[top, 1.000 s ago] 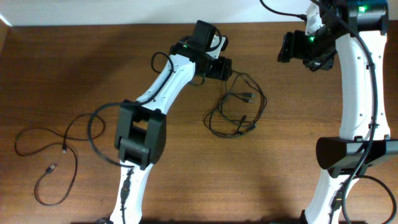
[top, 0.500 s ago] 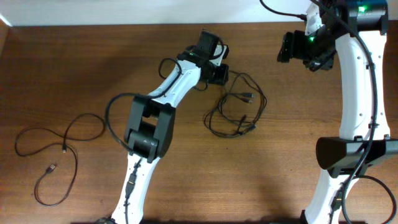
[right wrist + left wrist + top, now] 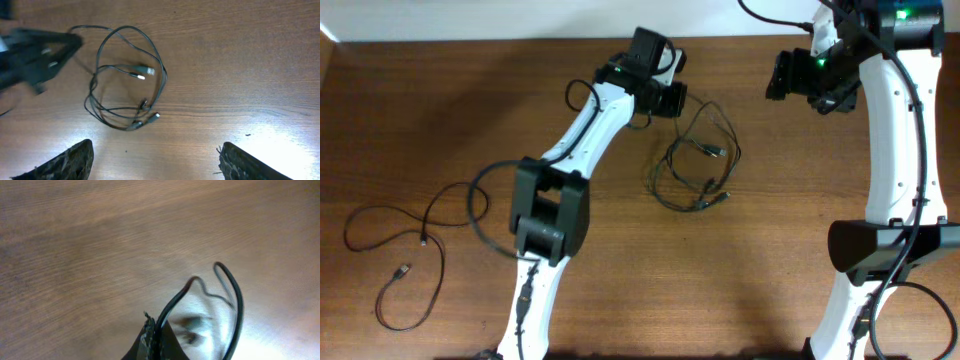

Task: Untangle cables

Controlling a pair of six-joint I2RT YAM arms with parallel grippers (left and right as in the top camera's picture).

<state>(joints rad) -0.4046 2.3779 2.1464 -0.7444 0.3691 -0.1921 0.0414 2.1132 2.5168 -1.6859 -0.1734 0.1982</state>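
A tangle of thin black cables (image 3: 698,165) with small plugs lies on the wooden table, right of centre. My left gripper (image 3: 674,100) is at the tangle's upper left edge and is shut on one strand. In the left wrist view, that cable (image 3: 239,302) runs out from between the closed fingertips (image 3: 150,332) and loops to the right. My right gripper (image 3: 788,78) hangs high at the back right. It stands open (image 3: 155,165) over bare wood, with the tangle (image 3: 127,75) ahead of it and the left gripper (image 3: 35,55) at the tangle's left.
A separate loose black cable (image 3: 395,250) with two plugs lies at the table's left side. The left arm (image 3: 550,200) stretches diagonally across the middle. The right arm (image 3: 895,150) stands along the right edge. A pale wall borders the table's far edge.
My left gripper has shut on a strand at the tangle's upper left. The tangle has been drawn slightly left and tighter. The right arm has stayed still.
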